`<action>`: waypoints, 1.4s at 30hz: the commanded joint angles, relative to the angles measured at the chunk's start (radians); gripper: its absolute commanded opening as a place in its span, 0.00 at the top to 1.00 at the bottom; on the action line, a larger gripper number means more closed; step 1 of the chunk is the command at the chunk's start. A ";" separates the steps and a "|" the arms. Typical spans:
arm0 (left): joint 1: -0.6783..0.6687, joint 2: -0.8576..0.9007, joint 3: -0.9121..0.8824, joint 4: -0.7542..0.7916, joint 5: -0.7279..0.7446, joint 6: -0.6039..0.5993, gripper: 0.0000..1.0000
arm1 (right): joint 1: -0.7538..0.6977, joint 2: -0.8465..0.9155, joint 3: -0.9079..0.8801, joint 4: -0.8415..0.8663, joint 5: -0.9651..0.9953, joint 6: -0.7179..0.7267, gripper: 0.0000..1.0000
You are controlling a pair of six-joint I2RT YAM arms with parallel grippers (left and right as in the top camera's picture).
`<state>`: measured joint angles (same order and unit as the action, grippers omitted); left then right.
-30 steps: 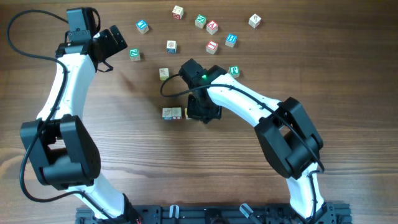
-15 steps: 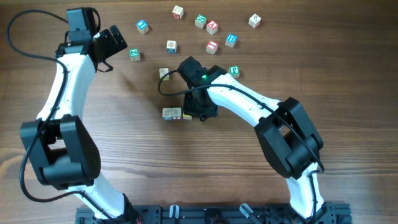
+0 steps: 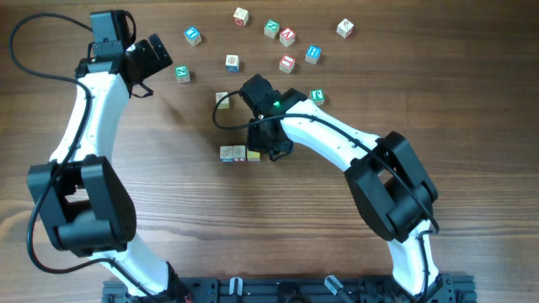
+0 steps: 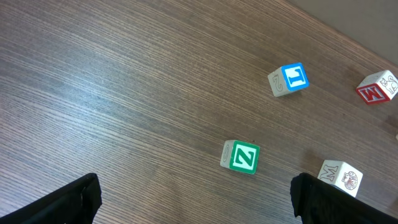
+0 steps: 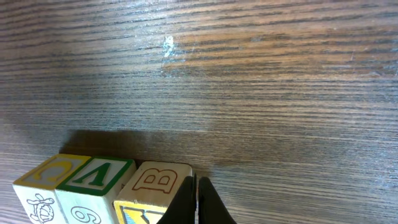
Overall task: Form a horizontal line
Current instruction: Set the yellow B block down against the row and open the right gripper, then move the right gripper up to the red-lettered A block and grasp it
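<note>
Row of three small wooden alphabet cubes [image 3: 238, 153] lies just left of centre in the overhead view and at the lower left of the right wrist view [image 5: 102, 186]. The cubes touch side to side and run left to right.

Legible far side faces, left to right: yellow "C", green "V", brown "B". On the top faces there is a turtle drawing by the C and a digit, 6 or 9, by the V. The top face by the B is cut off by the frame edge.

Right tool [image 5: 196, 198] has its fingers pressed together with nothing between them. The tips are down at table level against the right side of the B cube [image 5: 152, 186].

Judgement: the step in hand is a nudge to seat the B cube flush. To do it well:
- push along the row's own axis, low and slow
- keep contact near the middle of the face so the cube does not twist
- back off straight toward the right so nothing is dragged

Loose painted wooden cubes [image 3: 287, 38] are scattered across the upper centre of the dark wood-grain table [image 3: 253, 227], well apart from the row.

Left tool [image 4: 199, 199], at upper left in the overhead view [image 3: 156, 57], is spread wide and empty. Below it are a green "Z" cube [image 4: 241, 157], a blue cube [image 4: 291, 79] whose letter I cannot read for certain, and a red "M" cube [image 4: 376, 87].
</note>
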<state>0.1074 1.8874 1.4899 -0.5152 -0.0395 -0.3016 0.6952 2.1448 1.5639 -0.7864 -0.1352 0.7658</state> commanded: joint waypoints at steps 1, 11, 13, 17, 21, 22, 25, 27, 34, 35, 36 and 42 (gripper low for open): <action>-0.002 -0.002 0.003 0.003 0.002 0.005 0.00 | 0.002 0.008 -0.002 0.003 -0.015 -0.006 0.95; -0.002 -0.002 0.003 0.003 0.002 0.005 0.00 | 0.002 0.008 -0.002 -0.035 -0.047 -0.004 0.95; -0.002 -0.002 0.003 0.003 0.002 0.005 0.00 | 0.002 0.008 -0.002 -0.017 -0.065 -0.003 0.95; -0.002 -0.002 0.003 0.003 0.002 0.005 0.00 | 0.002 0.008 -0.002 -0.014 -0.073 0.004 0.95; -0.002 -0.002 0.003 0.003 0.002 0.005 0.00 | 0.002 0.008 -0.002 -0.014 -0.073 0.023 0.95; -0.002 -0.002 0.003 0.003 0.002 0.005 0.00 | 0.002 0.008 -0.002 -0.014 -0.072 0.021 0.95; -0.002 -0.002 0.003 0.003 0.002 0.005 0.00 | 0.002 0.008 -0.002 -0.025 -0.035 0.018 0.95; -0.002 -0.002 0.003 0.003 0.002 0.005 0.00 | 0.002 0.008 -0.002 -0.058 0.117 -0.031 0.95; -0.002 -0.002 0.003 0.003 0.002 0.005 0.00 | -0.070 0.008 -0.002 -0.075 0.181 -0.061 0.90; -0.002 -0.002 0.003 0.003 0.002 0.005 0.00 | -0.079 0.008 -0.002 -0.075 0.180 -0.064 0.83; -0.002 -0.002 0.003 0.003 0.002 0.005 0.00 | -0.082 0.008 -0.002 -0.074 0.181 -0.069 0.80; -0.002 -0.002 0.003 0.003 0.002 0.005 0.00 | -0.082 0.008 -0.002 -0.064 0.182 -0.086 0.53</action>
<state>0.1074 1.8874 1.4899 -0.5152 -0.0395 -0.3016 0.6106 2.1448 1.5639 -0.8551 0.0277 0.6857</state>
